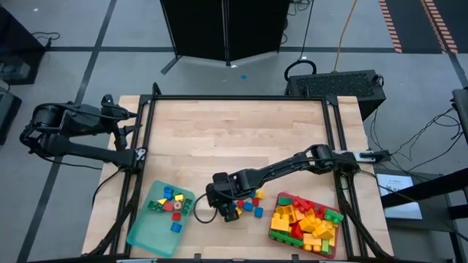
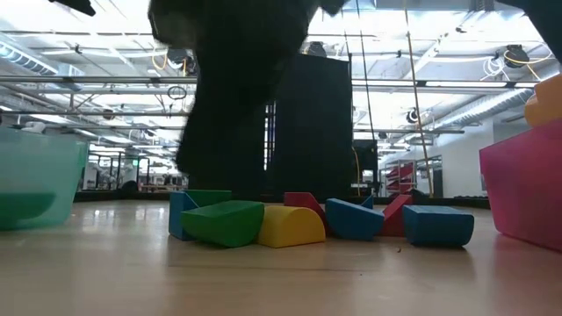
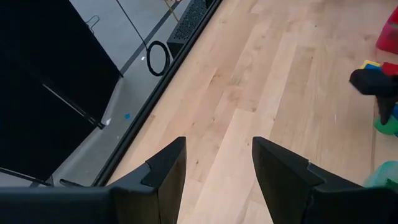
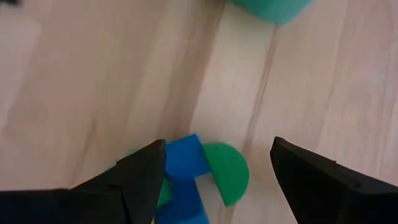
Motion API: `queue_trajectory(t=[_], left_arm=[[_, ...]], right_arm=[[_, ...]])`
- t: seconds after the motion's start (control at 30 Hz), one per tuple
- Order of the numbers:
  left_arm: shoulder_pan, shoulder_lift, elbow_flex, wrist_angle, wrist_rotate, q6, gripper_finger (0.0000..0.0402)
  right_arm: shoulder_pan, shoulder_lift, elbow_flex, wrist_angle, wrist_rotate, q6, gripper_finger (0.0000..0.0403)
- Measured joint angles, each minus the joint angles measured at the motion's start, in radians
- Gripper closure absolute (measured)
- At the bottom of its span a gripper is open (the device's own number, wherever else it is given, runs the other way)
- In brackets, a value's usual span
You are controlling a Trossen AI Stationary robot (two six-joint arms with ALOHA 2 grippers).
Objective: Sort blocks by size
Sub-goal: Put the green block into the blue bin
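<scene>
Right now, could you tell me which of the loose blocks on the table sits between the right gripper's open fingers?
The blue block beside the green half-round piece. The right gripper hangs over that pair; the other loose blocks lie toward the red tray.

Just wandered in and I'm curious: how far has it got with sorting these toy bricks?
Partly done. Small blocks already lie in the teal tray, and bigger blocks fill the red tray. The right claw, open, hovers over the loose pile between the trays, which is left to sort. The left claw waits open at the table's far corner.
</scene>
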Motion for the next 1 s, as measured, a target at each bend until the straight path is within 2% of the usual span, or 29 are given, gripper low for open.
queue_trajectory(t=[0.2,0.37,0.57,0.73,0.77,1.0], left_arm=[[0.0,0.0,0.0,0.0,0.0,0.0,0.0214],[0.0,0.0,0.0,0.0,0.0,0.0,0.0214],[0.0,0.0,0.0,0.0,0.0,0.0,0.0214],[0.0,0.0,0.0,0.0,0.0,0.0,0.0214],[0.0,0.0,0.0,0.0,0.0,0.0,0.0214],[0.0,0.0,0.0,0.0,0.0,0.0,0.0214]], right_arm=[[-0.012,0.0,-0.066,0.034,0.004,0.008,0.0124],[-0.024,0.0,-0.116,0.089,0.008,0.009,0.0155],[-0.032,0.0,-0.133,0.127,0.008,0.007,0.0229],[-0.04,0.0,-0.133,0.132,0.003,0.044,0.0326],[-0.043,0.0,-0.133,0.132,0.003,0.051,0.0334],[-0.058,0.0,-0.093,0.122,-0.001,0.116,0.0333]])
